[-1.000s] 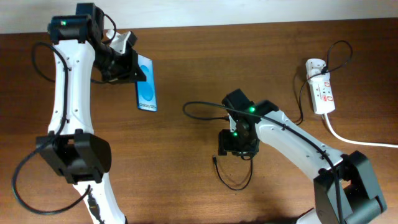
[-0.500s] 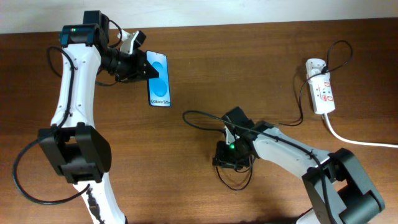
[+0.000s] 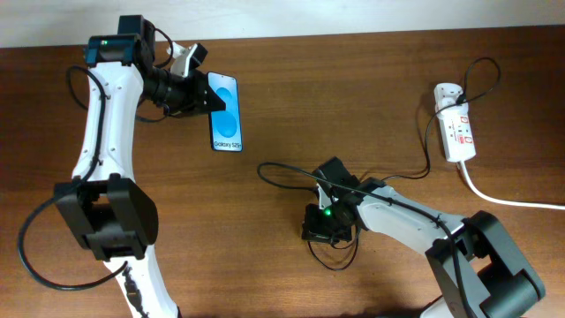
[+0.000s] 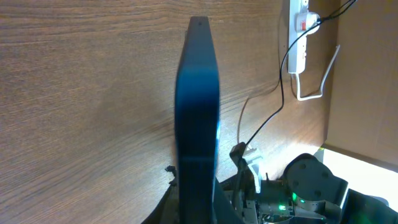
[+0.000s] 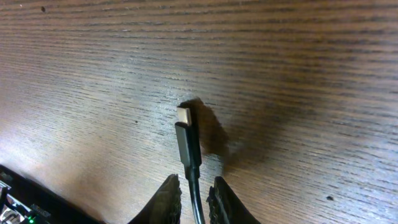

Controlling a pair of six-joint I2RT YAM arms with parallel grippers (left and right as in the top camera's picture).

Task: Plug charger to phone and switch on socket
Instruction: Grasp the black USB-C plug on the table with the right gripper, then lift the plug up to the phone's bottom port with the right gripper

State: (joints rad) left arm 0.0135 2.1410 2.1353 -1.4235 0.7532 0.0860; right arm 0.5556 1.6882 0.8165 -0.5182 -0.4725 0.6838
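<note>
The phone (image 3: 225, 119), blue screen up, is held clear of the table at the back left by my left gripper (image 3: 201, 102), which is shut on its left long edge. In the left wrist view the phone (image 4: 198, 106) shows edge-on between the fingers (image 4: 198, 208). The charger's thin black cable (image 3: 282, 162) loops across the table's middle. Its black plug lies flat on the wood. My right gripper (image 5: 194, 186) is low over the table, fingers narrowly open on either side of the cable just behind the plug. The right gripper also shows from overhead (image 3: 320, 230).
The white socket (image 3: 457, 134) lies at the far right with the white adapter block (image 3: 446, 93) plugged in at its top end and a thick white cord (image 3: 503, 201) running off right. The socket also shows in the left wrist view (image 4: 300, 31).
My left arm swung the phone rightward and turned it upright, then held still. My right gripper moved down and forward onto the cable's end near the plug.
</note>
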